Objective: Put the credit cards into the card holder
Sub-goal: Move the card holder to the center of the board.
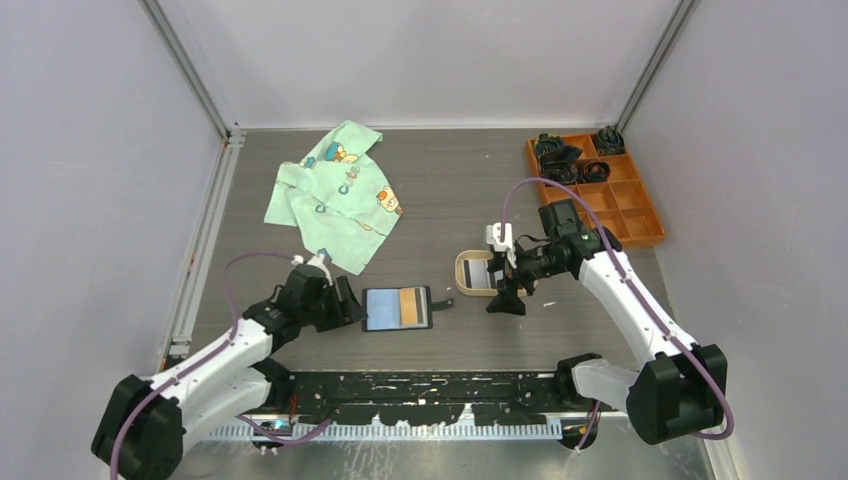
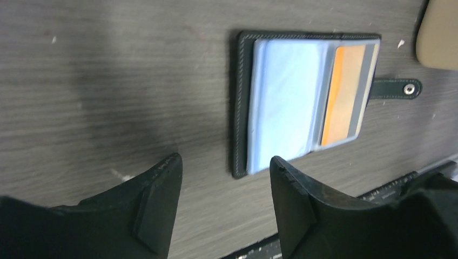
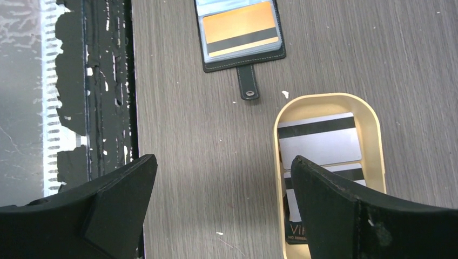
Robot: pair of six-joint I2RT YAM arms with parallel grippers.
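The card holder (image 1: 398, 308) is laid open, long axis 9-to-3 o'clock, tab (image 1: 442, 303) pointed at 3; left gripper (image 1: 352, 302) and right gripper (image 1: 506, 300) are spread, empty.

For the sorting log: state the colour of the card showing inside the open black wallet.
Orange-gold card with a dark stripe; right wrist view shows it best.
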